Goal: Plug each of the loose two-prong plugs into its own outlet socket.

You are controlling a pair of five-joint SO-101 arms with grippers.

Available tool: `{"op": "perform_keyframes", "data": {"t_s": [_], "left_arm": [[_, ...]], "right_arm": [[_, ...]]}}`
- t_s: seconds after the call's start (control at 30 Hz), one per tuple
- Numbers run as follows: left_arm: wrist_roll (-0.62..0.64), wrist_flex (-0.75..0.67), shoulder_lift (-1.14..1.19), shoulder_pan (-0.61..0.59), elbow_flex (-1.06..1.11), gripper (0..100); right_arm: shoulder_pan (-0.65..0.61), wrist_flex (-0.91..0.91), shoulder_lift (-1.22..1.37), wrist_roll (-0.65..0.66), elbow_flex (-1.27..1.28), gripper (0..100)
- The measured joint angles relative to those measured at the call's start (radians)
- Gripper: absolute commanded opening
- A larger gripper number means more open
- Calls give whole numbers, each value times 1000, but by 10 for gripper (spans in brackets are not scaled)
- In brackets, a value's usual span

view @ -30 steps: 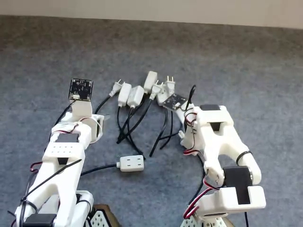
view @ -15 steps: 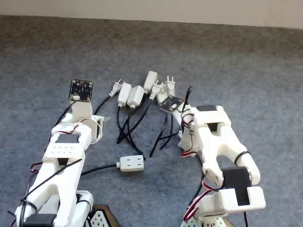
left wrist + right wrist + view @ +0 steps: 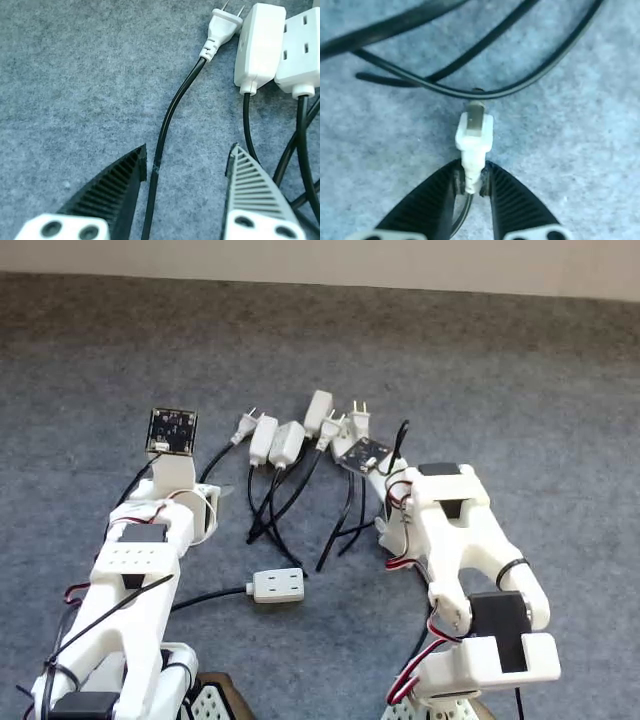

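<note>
- Grey carpet (image 3: 520,390) covers my whole work surface.
- My right gripper (image 3: 471,181) pinches a white two-prong plug (image 3: 474,132) by its neck, prongs pointing at a loop of black cords (image 3: 520,85).
- My left gripper (image 3: 186,162) is spread, straddling the black cord (image 3: 167,125) of a second plug (image 3: 221,25), which lies just beside two white outlet sockets (image 3: 260,45).
- Another socket block (image 3: 277,585) lies between the arms.
</note>
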Motion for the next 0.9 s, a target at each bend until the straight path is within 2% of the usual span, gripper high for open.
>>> {"op": "perform_keyframes", "data": {"t_s": [0.1, 0.23, 0.37, 0.43, 0.57, 0.67, 0.8, 0.9], "left_arm": [[0, 0, 0, 0, 0, 270], [0, 0, 0, 0, 0, 270], [0, 55, 0, -15, -72, 270], [0, 170, 0, -34, -163, 270], [-21, 505, 0, -29, -396, 270], [-153, 795, 0, 35, -609, 271], [-287, 1165, 0, 106, -868, 274], [-341, 1277, -8, 101, -962, 277]], "right_arm": [[0, 0, 0, -18, 0, 7], [-32, 5, -5, -172, -8, 7], [-106, 127, -104, -272, -68, 7], [-133, 216, -195, -292, -121, 7], [-222, 368, -405, -330, -213, 7], [-308, 414, -565, -342, -235, 7], [-425, 342, -781, -393, -143, 7], [-506, 222, -941, -442, 31, 7]]}}
